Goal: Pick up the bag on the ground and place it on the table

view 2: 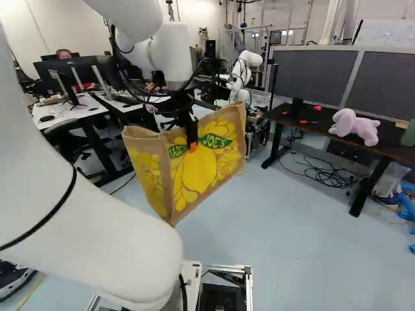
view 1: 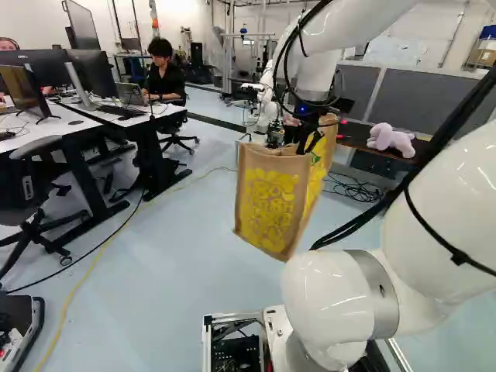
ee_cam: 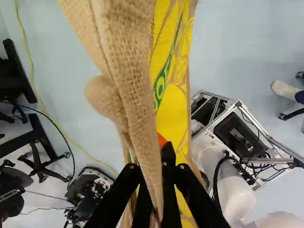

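Observation:
In the right base view my gripper [view 2: 192, 144] points down at the bag's top edge, an orange pad showing against its side. The tan bag [view 2: 204, 175] with yellow and green print hangs from it, well above the floor; the left base view shows the bag [view 1: 267, 201] tilted. In the wrist view the gripper [ee_cam: 159, 164] is closed with the burlap bag's rim [ee_cam: 133, 85] pinched between its fingers. A dark table [view 2: 295, 116] stands to the right of the bag in the right base view, apart from it. The far finger is partly hidden by the cloth.
A light purple plush toy [view 2: 355, 127] lies on the dark table. Cables [view 2: 327, 172] lie coiled beneath it. Another robot [view 2: 241, 76] stands behind the bag. White desks [view 1: 77, 120] with monitors and an office chair [view 1: 31, 186] are at the left of the left base view.

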Available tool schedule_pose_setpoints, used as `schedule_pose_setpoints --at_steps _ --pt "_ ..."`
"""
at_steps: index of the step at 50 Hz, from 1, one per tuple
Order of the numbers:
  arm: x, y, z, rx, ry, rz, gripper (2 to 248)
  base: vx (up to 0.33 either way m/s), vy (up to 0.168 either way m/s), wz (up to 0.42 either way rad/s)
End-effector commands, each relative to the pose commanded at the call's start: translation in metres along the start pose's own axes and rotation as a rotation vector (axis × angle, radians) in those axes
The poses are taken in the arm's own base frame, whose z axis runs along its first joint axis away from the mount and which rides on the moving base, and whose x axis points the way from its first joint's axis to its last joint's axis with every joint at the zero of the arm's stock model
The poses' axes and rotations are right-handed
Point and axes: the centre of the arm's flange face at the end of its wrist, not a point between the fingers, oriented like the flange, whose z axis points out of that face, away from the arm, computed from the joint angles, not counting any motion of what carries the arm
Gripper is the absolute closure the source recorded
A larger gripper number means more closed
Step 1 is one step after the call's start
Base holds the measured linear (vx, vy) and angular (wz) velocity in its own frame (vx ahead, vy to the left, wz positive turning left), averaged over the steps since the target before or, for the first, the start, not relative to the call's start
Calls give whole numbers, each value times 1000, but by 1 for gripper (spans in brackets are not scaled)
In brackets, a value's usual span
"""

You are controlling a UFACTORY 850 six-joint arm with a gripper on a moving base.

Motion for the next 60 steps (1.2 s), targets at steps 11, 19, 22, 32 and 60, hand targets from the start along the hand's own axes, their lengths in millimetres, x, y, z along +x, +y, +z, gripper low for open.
schedule_pose_setpoints --at_steps 11,19,22,32,60 --pt "1 -3 -17 -1 -1 -4 229 0 0 0" --pt "2 -5 -29 -2 -3 -6 229 0 0 0" --pt "2 -6 -34 -2 -3 -7 229 0 0 0" --pt "1 -6 -46 0 -1 -9 229 0 0 0" --pt "1 -6 -47 1 0 -10 229 0 0 0"
